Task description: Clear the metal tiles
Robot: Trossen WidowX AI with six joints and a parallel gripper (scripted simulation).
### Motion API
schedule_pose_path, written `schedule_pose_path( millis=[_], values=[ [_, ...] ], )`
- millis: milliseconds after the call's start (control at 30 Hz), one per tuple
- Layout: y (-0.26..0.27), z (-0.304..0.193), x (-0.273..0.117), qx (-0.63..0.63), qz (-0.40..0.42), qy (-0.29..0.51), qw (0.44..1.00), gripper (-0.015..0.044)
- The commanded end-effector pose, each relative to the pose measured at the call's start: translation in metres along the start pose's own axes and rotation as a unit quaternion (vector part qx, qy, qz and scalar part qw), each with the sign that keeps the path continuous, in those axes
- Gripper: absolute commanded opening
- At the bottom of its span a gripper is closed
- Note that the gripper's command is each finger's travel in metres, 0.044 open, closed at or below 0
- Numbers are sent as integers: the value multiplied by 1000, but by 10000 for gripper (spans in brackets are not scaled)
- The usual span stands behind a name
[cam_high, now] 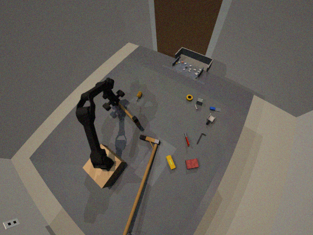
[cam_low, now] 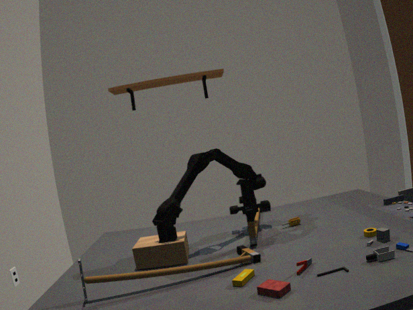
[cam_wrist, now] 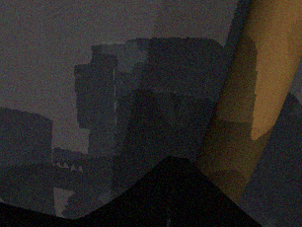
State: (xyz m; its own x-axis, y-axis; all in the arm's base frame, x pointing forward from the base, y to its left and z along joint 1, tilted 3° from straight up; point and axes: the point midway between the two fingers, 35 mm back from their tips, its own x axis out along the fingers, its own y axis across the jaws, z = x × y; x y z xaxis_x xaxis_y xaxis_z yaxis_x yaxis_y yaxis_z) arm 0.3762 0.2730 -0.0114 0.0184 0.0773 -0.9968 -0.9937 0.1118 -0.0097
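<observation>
The long scraper (cam_high: 145, 178) (cam_low: 167, 270) lies flat on the table, its head (cam_high: 149, 139) near the middle and its wooden handle running toward the front edge. My gripper (cam_high: 118, 101) (cam_low: 252, 218) is left of it, shut on the top end of a short wooden-handled scraper (cam_high: 129, 115) (cam_low: 255, 223) (cam_wrist: 269, 61) that slants down to the table. Several small metal tiles (cam_high: 189, 67) lie on the steel bench plate (cam_high: 181, 71) (cam_low: 402, 211) at the far end. The catch box (cam_high: 194, 56) stands just behind it.
A yellow-handled screwdriver (cam_high: 139, 94) lies right of the gripper. A yellow tape ring (cam_high: 189, 97), grey cube (cam_high: 199, 101), blue piece (cam_high: 213, 108), red tool (cam_high: 186, 139), hex key (cam_high: 201, 138), yellow level (cam_high: 170, 162) and red block (cam_high: 192, 164) lie to the right. The arm stands on a wooden block (cam_high: 101, 175).
</observation>
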Motion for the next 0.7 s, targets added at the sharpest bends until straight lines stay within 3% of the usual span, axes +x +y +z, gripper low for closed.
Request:
schedule_pose_path(
  millis=[0,667],
  values=[
    [-4,-2,5,-1,2,3,1000,0],
    [-24,-5,5,-1,1,4,1000,0]
  ],
)
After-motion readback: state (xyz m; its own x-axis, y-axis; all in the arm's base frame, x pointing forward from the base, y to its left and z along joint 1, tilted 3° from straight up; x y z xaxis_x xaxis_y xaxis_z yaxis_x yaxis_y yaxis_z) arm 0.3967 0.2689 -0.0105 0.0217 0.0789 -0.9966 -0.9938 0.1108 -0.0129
